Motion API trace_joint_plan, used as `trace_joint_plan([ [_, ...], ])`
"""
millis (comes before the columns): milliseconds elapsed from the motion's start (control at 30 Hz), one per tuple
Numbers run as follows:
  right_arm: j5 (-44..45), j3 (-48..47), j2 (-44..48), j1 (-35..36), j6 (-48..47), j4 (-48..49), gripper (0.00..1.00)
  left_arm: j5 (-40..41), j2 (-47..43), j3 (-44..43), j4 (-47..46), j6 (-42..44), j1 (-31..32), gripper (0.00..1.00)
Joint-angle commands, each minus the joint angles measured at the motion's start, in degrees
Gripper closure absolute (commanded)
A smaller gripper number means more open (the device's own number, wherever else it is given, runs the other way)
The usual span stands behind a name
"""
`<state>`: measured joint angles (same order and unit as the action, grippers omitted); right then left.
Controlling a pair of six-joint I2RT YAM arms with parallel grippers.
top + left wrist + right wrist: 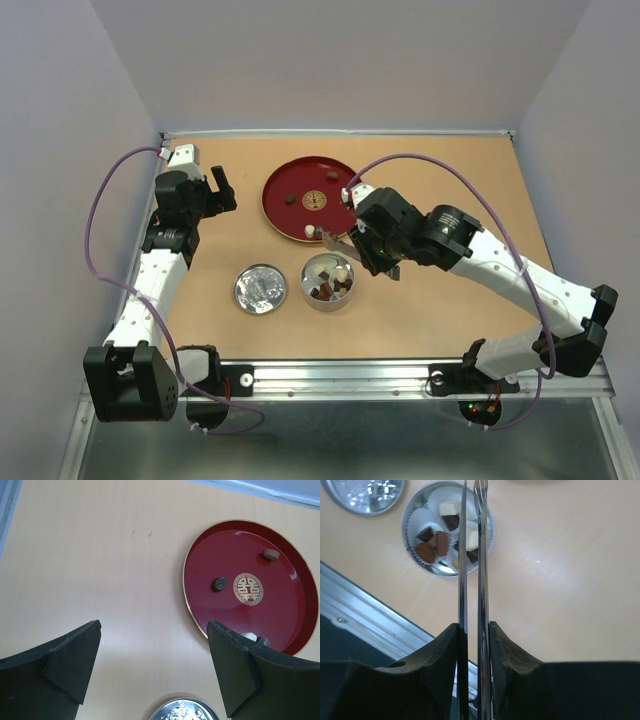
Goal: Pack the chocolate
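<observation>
- Table (pixel 450 180): tan top, both arms over it.
- Red plate (pixel 280 605): round, gold emblem at centre. Lies ahead of the left jaws and off to their right; its near rim passes behind the right-hand finger (pixel 250 675).
  The plate holds 4 loose chocolate pieces:
  - 1 dark (pixel 218 584), beside the emblem
  - 1 brown (pixel 270 555), toward the far rim
  - 1 cream (pixel 248 637) and 1 dark (pixel 263 641), touching at the near rim, half hidden by that finger
- Round tin (pixel 406 535): open, lined with white paper cups (pixel 422 516). Sits ahead of the right jaws, directly under the tong blades. Chocolate in the tin (pixel 434 545): a mixed heap of brown ovals, dark squares and cream blocks.
- Lid (pixel 365 495): silver, embossed, flat on the table. Ahead-left of the right jaws, just beside the tin and not touching it. Its edge also shows at the bottom of the left wrist view.
- Tongs (pixel 481 570): long, metal, 2 blades squeezed near-parallel with a thin gap. The tips run out of the wrist view above the tin; cannot tell whether they carry a piece.
- Right gripper (pixel 473 630): jaws clamped on the tong blades.
- Left gripper (pixel 154 650): jaws wide apart, nothing between them, bare table below.
</observation>
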<state>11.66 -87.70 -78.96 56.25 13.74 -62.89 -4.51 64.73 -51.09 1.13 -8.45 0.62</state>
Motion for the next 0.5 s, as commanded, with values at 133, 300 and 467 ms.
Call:
trace_joint_plan([
  [133, 16.37, -1.34, 0.48, 0.35, 6.74, -5.39, 0.64, -0.58, -1.62, -1.03, -1.39, 0.27, -0.18, 0.01],
  [300, 21.63, 3.05, -0.41, 0.27, 11.56, -8.55, 0.64, -0.67, -1.80, -0.94, -1.56, 0.19, -0.18, 0.01],
  [467, 22.45, 8.15, -0.23, 0.09, 15.53, -9.09, 0.64, -0.67, -1.89, -0.94, -1.48, 0.10, -0.18, 0.01],
])
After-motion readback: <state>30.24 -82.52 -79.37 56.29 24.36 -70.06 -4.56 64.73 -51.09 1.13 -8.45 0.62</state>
